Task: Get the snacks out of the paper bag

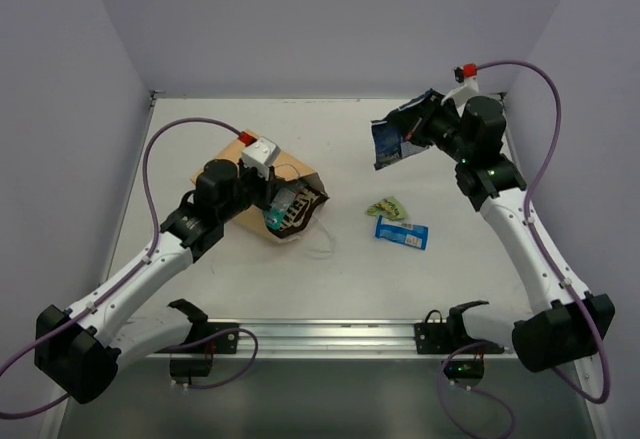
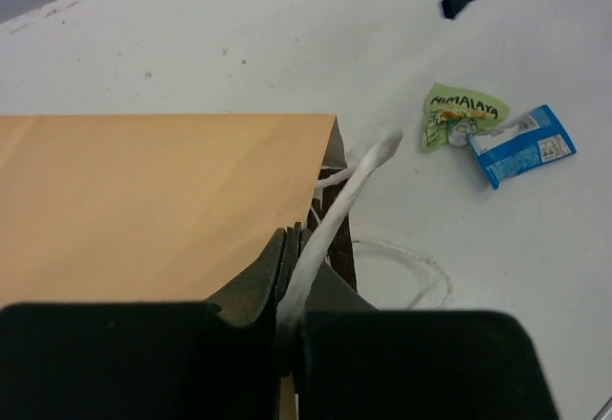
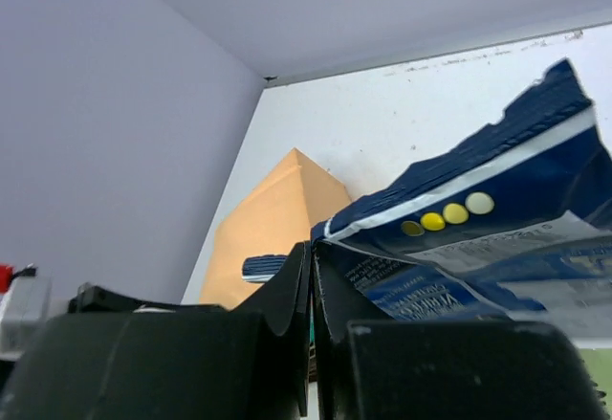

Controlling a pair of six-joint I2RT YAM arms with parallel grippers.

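Note:
The tan paper bag (image 1: 250, 159) lies on its side at the left, mouth toward the middle. My left gripper (image 1: 272, 197) is shut on its white string handle (image 2: 356, 179) at the mouth; the bag's side fills the left part of the left wrist view (image 2: 163, 200). A brown chip bag (image 1: 303, 211) and a teal-white packet (image 1: 275, 218) show in the mouth. My right gripper (image 1: 408, 139) is shut on the dark blue chip bag (image 1: 388, 142) and holds it in the air at the back right; the chip bag covers the right part of the right wrist view (image 3: 478, 238).
A small green packet (image 1: 388, 207) and a blue-white packet (image 1: 402, 233) lie on the table right of the bag; both also show in the left wrist view, the green packet (image 2: 461, 114) and the blue-white packet (image 2: 521, 144). The bag's other string handle (image 1: 320, 246) lies loose on the table. Walls enclose the table's back and sides.

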